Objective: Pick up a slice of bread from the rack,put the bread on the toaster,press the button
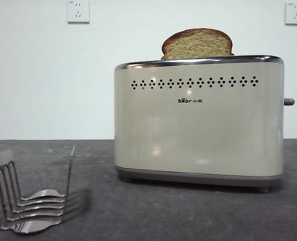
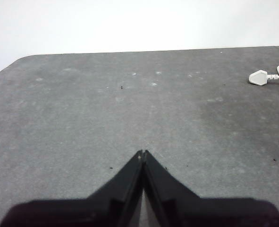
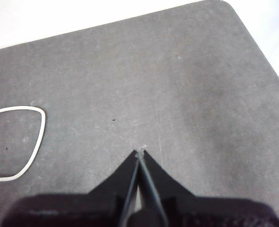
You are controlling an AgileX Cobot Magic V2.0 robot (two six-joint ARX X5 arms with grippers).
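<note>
The cream toaster [image 1: 198, 120] stands on the dark table at centre right in the front view. The slice of bread [image 1: 197, 43] stands in its top slot, its rounded top sticking up above the chrome rim. The grey button [image 1: 288, 101] sticks out of the toaster's right end, high up. The silver rack [image 1: 27, 201] stands at the front left with nothing in it. My left gripper [image 2: 142, 152] is shut and empty above bare table. My right gripper [image 3: 139, 152] is shut and empty above bare table. Neither arm shows in the front view.
Two white wall sockets [image 1: 78, 11] [image 1: 295, 13] are on the back wall. A white plug [image 2: 259, 77] with its cord lies on the table in the left wrist view. A loop of white cord [image 3: 21, 142] lies on the table in the right wrist view.
</note>
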